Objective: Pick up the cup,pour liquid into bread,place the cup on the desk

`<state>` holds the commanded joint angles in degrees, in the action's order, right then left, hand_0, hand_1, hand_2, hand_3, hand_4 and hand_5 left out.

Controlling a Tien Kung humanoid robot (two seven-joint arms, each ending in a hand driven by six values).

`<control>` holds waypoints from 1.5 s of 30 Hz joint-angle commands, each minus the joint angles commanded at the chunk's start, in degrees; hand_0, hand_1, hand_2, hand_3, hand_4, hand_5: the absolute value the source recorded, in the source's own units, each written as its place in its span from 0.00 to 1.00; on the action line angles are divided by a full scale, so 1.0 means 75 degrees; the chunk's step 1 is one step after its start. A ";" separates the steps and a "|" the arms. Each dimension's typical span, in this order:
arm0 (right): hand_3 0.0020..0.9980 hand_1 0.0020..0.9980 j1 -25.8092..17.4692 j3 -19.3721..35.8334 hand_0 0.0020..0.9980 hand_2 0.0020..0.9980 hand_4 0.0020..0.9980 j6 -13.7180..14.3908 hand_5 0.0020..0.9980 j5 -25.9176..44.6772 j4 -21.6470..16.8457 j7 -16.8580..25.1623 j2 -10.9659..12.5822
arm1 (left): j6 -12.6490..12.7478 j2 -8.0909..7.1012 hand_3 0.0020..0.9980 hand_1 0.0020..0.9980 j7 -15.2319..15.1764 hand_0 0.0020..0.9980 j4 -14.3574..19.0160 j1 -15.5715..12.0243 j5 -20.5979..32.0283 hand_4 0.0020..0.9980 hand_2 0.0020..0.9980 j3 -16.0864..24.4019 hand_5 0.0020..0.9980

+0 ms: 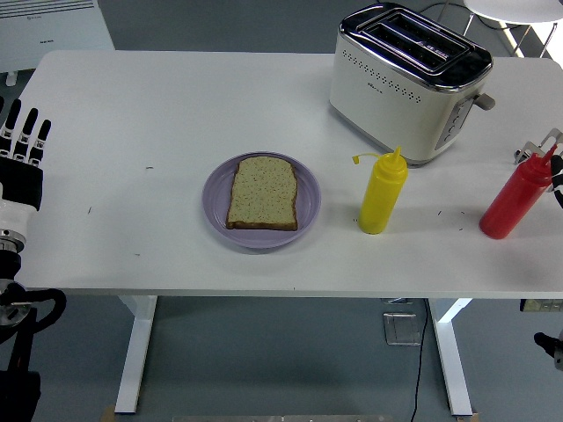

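- The left hand [22, 154] is seen at the worktop's [132, 105] left edge, fingers straight and released, nothing held.
- The bread [263, 192] lies dry on a purple plate [216, 200] in the middle; no pouring appears to have been done.
- No cup is visible; a yellow squeeze bottle [383, 195] stands just right of the plate, untouched, while the red one has been let go on the table and the right hand is drawing away from it.
- A toaster [409, 83] stands behind it, and a red bottle [517, 198] near the right edge.
- The right hand is mostly out of view.
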<state>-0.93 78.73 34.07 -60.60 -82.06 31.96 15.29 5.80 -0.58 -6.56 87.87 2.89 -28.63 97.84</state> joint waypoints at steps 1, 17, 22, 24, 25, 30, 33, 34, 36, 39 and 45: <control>0.99 0.85 -0.0002 0.0018 0.97 0.97 0.85 -0.0007 0.27 0.0047 -0.0025 0.0033 0.0001 | 0.0000 0.0000 0.72 0.78 -0.0001 0.80 0.0000 -0.0001 0.0000 0.47 0.80 -0.0001 1.00; 0.76 0.73 0.0210 0.1366 0.84 0.78 0.65 -0.2826 0.34 0.4107 -0.0335 -0.0956 0.0073 | 0.0000 0.0017 0.72 0.78 0.0006 0.80 0.0014 -0.0003 0.0007 0.47 0.80 -0.0010 1.00; 0.74 0.73 0.0183 0.1556 0.83 0.76 0.60 -0.3303 0.38 0.5581 -0.0198 -0.1189 0.0049 | 0.0001 0.0020 0.72 0.78 0.0008 0.80 0.0015 -0.0024 0.0007 0.47 0.80 0.0002 1.00; 0.74 0.73 0.0183 0.1585 0.83 0.76 0.60 -0.3329 0.38 0.5841 -0.0159 -0.1270 0.0046 | 0.0001 0.0020 0.72 0.78 0.0010 0.80 0.0014 -0.0035 0.0005 0.47 0.80 -0.0011 1.00; 0.73 0.72 0.0184 0.1592 0.82 0.75 0.58 -0.3333 0.42 0.5878 -0.0146 -0.1296 0.0045 | 0.0000 0.0020 0.72 0.78 0.0011 0.80 0.0014 -0.0039 0.0004 0.47 0.80 -0.0016 1.00; 0.73 0.72 0.0175 0.1604 0.82 0.75 0.58 -0.3371 0.42 0.6093 -0.0041 -0.1340 0.0013 | -0.0001 0.0029 0.72 0.78 0.0022 0.80 0.0002 -0.0059 0.0010 0.47 0.80 -0.0068 1.00; 0.73 0.71 0.0162 0.1594 0.81 0.74 0.56 -0.3413 0.43 0.6175 0.0010 -0.1385 0.0003 | -0.0005 0.0025 0.72 0.78 0.0025 0.80 0.0002 -0.0064 0.0002 0.47 0.80 -0.0088 1.00; 0.73 0.71 0.0158 0.1592 0.81 0.74 0.56 -0.3417 0.43 0.6180 0.0020 -0.1394 0.0001 | -0.0006 0.0023 0.72 0.78 0.0026 0.80 0.0002 -0.0067 0.0001 0.47 0.80 -0.0092 1.00; 0.73 0.71 0.0152 0.1590 0.81 0.74 0.56 -0.3428 0.43 0.6190 0.0036 -0.1398 0.0000 | -0.0006 0.0021 0.72 0.78 0.0026 0.80 0.0001 -0.0073 0.0000 0.47 0.80 -0.0095 1.00; 0.73 0.71 0.0145 0.1595 0.81 0.74 0.56 -0.3434 0.44 0.6168 0.0042 -0.1398 0.0001 | -0.0008 0.0018 0.72 0.78 0.0027 0.80 0.0000 -0.0086 -0.0002 0.47 0.80 -0.0105 1.00; 0.72 0.71 0.0153 0.1623 0.81 0.73 0.56 -0.3458 0.44 0.6141 0.0038 -0.1400 0.0008 | -0.0010 0.0009 0.72 0.78 0.0027 0.80 0.0004 -0.0099 -0.0004 0.47 0.80 -0.0092 1.00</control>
<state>0.22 90.90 8.13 -14.54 -81.78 21.46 15.34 5.73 -0.51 -6.36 87.90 2.15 -28.66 97.16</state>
